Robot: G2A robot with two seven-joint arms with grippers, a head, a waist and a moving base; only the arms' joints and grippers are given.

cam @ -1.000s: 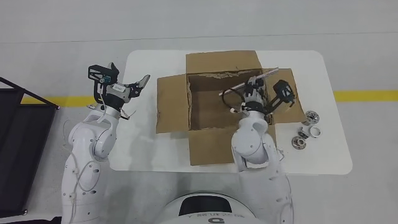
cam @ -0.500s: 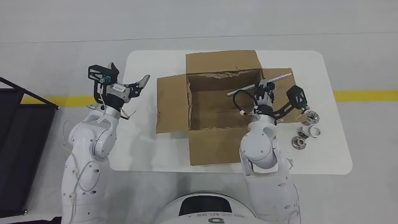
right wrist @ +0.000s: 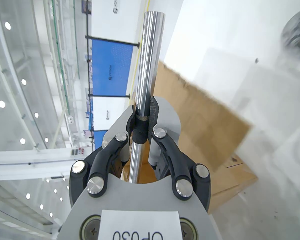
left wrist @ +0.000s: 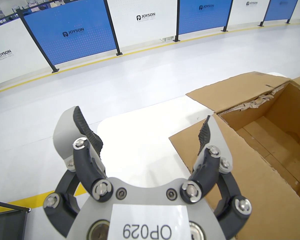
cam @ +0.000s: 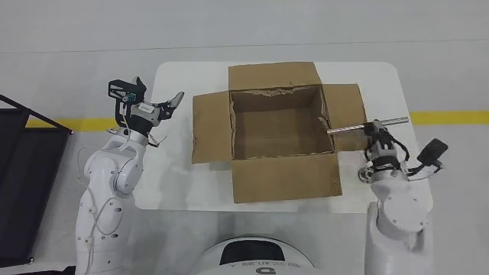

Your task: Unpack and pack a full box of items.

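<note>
Light is being reflected by the rod [right wrist: 150, 58], which is polished, glossy metal. The box [cam: 210, 126] is being shown as matt brown cardboard, roughly torn along one rim. The pads [left wrist: 88, 131] of the left gripper [left wrist: 142, 112] are being shown as ribbed, matt black on smooth grey metal.

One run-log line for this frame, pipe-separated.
right gripper: shut on metal rod, just right of right flap of cardboard box | left gripper: open, empty, left of box

White worktop [cam: 191, 191], rounded corners, sitting on a pale grey floor [cam: 229, 8]; a yellow line [cam: 451, 117] shows on the floor past its left and right edges; a black rack [cam: 23, 168] stands off the left edge; blue and white fence panels [left wrist: 72, 38] line the hall beyond.
</note>
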